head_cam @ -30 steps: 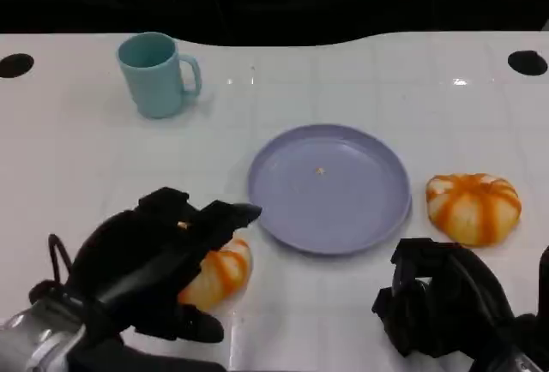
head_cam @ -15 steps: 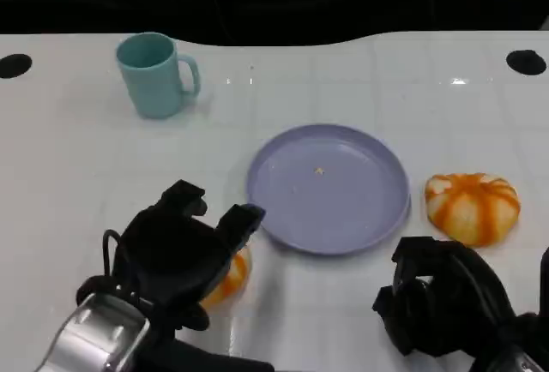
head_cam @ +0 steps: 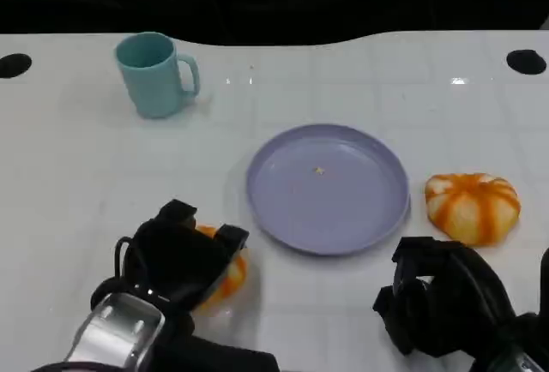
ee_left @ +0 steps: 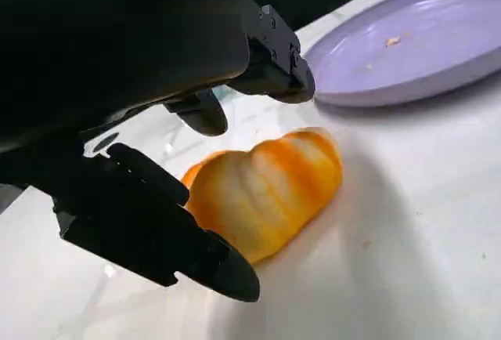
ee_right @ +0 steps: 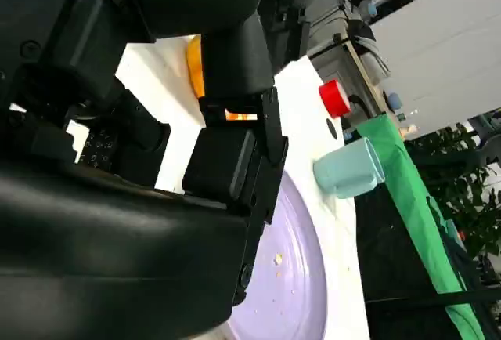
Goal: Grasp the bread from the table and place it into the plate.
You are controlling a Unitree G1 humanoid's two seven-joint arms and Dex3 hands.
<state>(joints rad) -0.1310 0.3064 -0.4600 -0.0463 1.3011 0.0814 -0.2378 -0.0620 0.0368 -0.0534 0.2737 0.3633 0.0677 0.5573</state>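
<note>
An orange-and-white striped bread (head_cam: 228, 273) (ee_left: 266, 189) lies on the white table, near the left of the lilac plate (head_cam: 377, 218) (ee_left: 438, 66). My left hand (head_cam: 180, 261) (ee_left: 125, 81) is over it. Its fingers (ee_left: 270, 66) arch above the bread with a small gap, and the thumb (ee_left: 156, 230) lies beside its near end. A second striped bread (head_cam: 473, 207) sits right of the plate. My right hand (head_cam: 446, 299) (ee_right: 156, 199) rests near the table's front edge, fingers curled and holding nothing. The plate (ee_right: 297, 293) carries only a crumb.
A teal mug (head_cam: 155, 74) (ee_right: 348, 169) stands at the back left. Two black holes (head_cam: 15, 65) (head_cam: 526, 62) mark the table's far corners. Beyond the table in the right wrist view are a red button (ee_right: 335, 97) and green cloth (ee_right: 415, 222).
My left hand has drawn back and lowered over the bread, its fingers now curving around it. The right hand, both breads, plate and mug have not moved.
</note>
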